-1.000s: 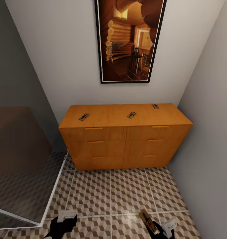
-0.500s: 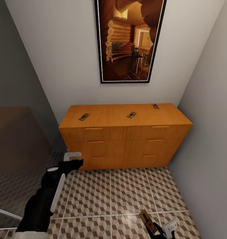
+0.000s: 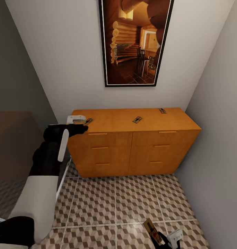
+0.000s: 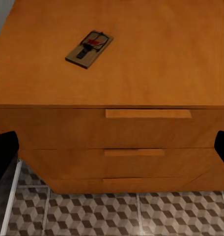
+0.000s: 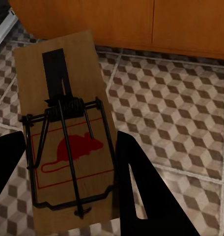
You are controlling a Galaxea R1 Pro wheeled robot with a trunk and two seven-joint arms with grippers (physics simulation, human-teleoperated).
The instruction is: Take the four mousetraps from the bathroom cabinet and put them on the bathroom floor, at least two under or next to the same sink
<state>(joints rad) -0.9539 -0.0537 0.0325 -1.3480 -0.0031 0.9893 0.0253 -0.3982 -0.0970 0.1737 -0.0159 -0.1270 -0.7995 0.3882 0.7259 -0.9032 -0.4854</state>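
- The left gripper (image 3: 78, 120) has risen from floor level to the orange-brown wooden cabinet (image 3: 132, 145), fingers wide, nearing the leftmost tan wooden mousetrap (image 4: 89, 48)
- The right gripper (image 3: 162, 237) stays clamped on another trap (image 5: 65, 130)

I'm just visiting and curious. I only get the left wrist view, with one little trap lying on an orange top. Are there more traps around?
Observer: Yes. The head view shows three on the cabinet top: the left mousetrap, which is the one you see, the middle mousetrap and the back-right mousetrap.
Operator: Is the other hand holding anything?
Observer: The right gripper is shut on a fourth mousetrap, low over the bathroom floor.
Operator: What hangs above the cabinet?
Observer: A tall framed picture on the white wall.
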